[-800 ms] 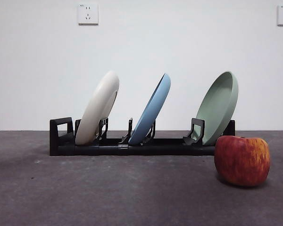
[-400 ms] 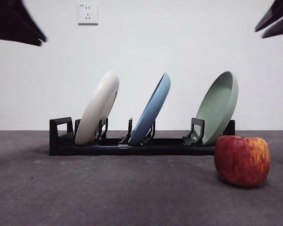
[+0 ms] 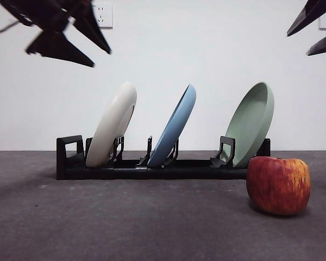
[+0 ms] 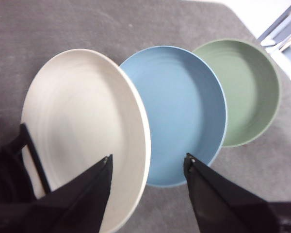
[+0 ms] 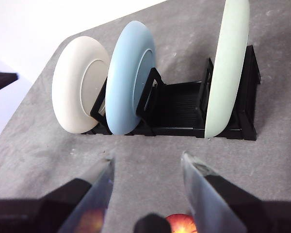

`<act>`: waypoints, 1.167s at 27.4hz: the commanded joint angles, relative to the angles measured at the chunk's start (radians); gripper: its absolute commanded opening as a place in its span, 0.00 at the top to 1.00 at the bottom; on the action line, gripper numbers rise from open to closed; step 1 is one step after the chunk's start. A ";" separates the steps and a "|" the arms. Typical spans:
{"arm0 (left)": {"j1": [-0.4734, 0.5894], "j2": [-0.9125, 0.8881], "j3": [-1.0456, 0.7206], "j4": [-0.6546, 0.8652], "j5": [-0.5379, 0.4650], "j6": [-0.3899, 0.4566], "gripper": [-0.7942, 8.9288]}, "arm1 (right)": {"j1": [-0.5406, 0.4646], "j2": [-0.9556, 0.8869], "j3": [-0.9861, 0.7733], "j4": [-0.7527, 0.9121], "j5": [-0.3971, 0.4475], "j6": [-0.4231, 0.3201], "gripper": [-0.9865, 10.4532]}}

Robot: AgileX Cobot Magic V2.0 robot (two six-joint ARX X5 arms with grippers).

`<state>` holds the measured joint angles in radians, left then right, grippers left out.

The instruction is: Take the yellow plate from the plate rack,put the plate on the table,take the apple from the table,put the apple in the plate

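Your left pincer (image 4: 148, 165) hangs spread wide above the yellow plate (image 4: 82, 126), its jaws straddling the rim, nothing gripped yet. That plate leans in the end slot of the plate rack (image 3: 152, 166), beside the light blue plate (image 3: 176, 128), with the sage green plate (image 3: 252, 122) further along. So you're on step one, the pick. Next, you'd need to come down on the rim and close. Your right pincer (image 5: 145, 170) waits open above the apple (image 3: 278, 186), which sits on the table (image 3: 125, 223).
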<state>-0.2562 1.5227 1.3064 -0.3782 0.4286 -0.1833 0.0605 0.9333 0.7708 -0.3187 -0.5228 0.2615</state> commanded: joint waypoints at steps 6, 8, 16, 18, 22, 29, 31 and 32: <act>-0.063 0.153 0.093 -0.021 -0.066 0.034 0.66 | 0.000 0.002 0.005 0.003 0.002 -0.010 0.72; -0.070 0.177 0.098 -0.018 -0.071 0.034 0.66 | 0.000 0.002 0.005 0.003 0.005 -0.010 0.72; -0.072 0.211 0.102 -0.001 -0.088 0.038 0.68 | 0.000 0.002 0.005 0.003 0.006 -0.010 0.72; -0.072 0.210 0.103 0.004 -0.086 0.039 0.77 | 0.000 0.003 0.005 0.003 0.008 -0.010 0.72; -0.073 0.210 0.104 0.003 -0.080 0.061 0.93 | 0.000 0.003 0.005 0.003 0.010 -0.010 0.72; -0.093 0.179 0.111 -0.030 -0.055 0.084 0.93 | 0.000 0.003 0.005 0.003 0.034 -0.010 0.72; -0.106 0.157 0.120 -0.062 -0.049 0.083 0.93 | 0.000 0.003 0.005 0.003 0.034 -0.010 0.72; -0.111 0.144 0.124 -0.079 -0.049 0.083 0.93 | 0.000 0.003 0.005 0.002 0.034 -0.010 0.72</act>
<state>-0.3611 1.6890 1.4193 -0.4522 0.3813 -0.1215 0.0605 0.9337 0.7712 -0.3206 -0.4934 0.2615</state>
